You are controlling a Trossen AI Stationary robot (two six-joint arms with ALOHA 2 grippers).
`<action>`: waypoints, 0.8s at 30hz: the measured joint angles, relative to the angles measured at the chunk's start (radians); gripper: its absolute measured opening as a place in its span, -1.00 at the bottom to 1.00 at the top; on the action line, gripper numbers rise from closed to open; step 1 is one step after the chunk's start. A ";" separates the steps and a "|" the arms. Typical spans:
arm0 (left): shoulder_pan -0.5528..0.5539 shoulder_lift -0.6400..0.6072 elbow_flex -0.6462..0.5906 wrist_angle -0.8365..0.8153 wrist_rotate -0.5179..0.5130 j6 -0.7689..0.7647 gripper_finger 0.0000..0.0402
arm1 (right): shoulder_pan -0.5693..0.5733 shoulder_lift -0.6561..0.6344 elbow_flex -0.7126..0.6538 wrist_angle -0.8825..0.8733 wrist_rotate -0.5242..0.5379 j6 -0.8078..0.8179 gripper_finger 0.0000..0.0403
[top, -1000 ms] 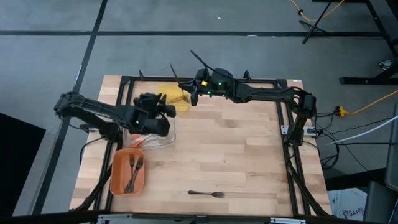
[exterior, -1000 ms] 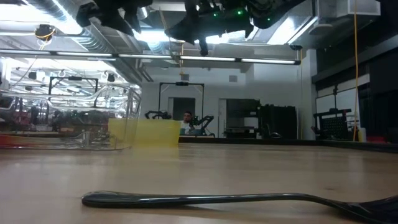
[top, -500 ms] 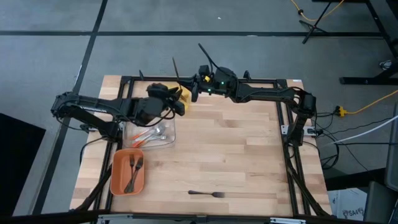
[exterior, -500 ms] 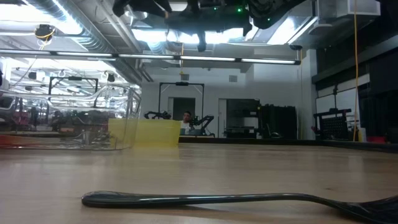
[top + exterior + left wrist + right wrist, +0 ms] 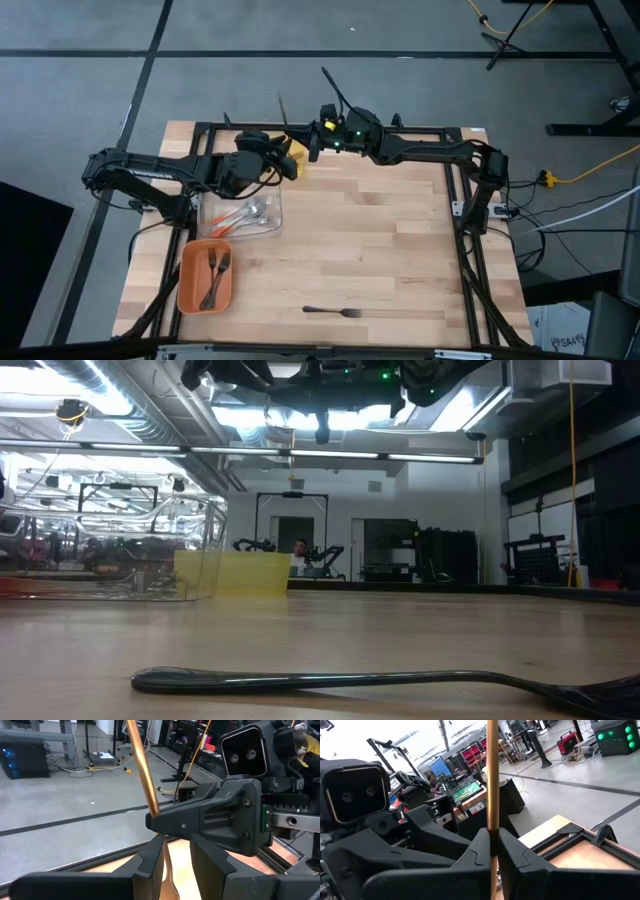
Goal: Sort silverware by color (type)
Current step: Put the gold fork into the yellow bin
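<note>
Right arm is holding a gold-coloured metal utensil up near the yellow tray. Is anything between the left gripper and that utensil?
Nothing visible. The right gripper is shut on the gold-coloured metal utensil, and the left gripper stands open with one finger on each side of the utensil's lower part, nothing between them.
</note>
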 joint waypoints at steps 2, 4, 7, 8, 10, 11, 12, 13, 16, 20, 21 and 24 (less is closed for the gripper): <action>0.000 0.000 0.000 0.000 0.000 -0.005 -0.56 | 0.000 0.000 0.000 0.000 0.000 0.004 -1.00; 0.000 0.000 0.000 0.000 0.000 -0.006 -0.56 | 0.000 0.000 0.000 -0.002 0.000 0.005 -1.00; 0.000 0.000 0.000 -0.001 0.000 -0.007 -0.56 | 0.000 0.000 0.000 -0.008 0.000 0.005 -1.00; 0.000 0.000 0.000 -0.001 -0.001 -0.007 -0.56 | 0.000 0.000 0.000 -0.009 0.000 0.005 -1.00; 0.000 0.000 0.000 -0.002 -0.007 -0.007 -0.56 | 0.000 0.000 0.000 -0.015 0.000 0.005 -1.00; 0.000 0.000 0.000 -0.003 -0.010 -0.008 -0.56 | 0.000 0.000 0.000 -0.020 0.000 0.005 -1.00; 0.000 0.000 0.000 -0.004 -0.011 -0.011 -0.56 | 0.000 0.000 0.000 -0.027 0.000 0.005 -1.00; 0.000 0.000 0.000 -0.008 -0.011 -0.023 -0.57 | 0.000 0.000 0.000 -0.033 0.000 0.005 -1.00; 0.000 0.000 0.000 -0.045 -0.011 -0.060 -0.59 | 0.000 0.000 0.000 -0.045 0.000 0.005 -1.00; 0.000 0.000 0.000 -0.078 -0.012 -0.087 -0.59 | 0.000 0.000 0.000 -0.051 0.000 0.007 -1.00; 0.000 0.000 0.000 -0.079 -0.012 -0.087 -0.59 | 0.000 0.000 0.000 -0.051 0.000 0.019 -1.00; 0.000 0.000 0.000 -0.079 -0.002 -0.089 -0.59 | 0.000 0.000 0.000 -0.050 0.000 0.045 -1.00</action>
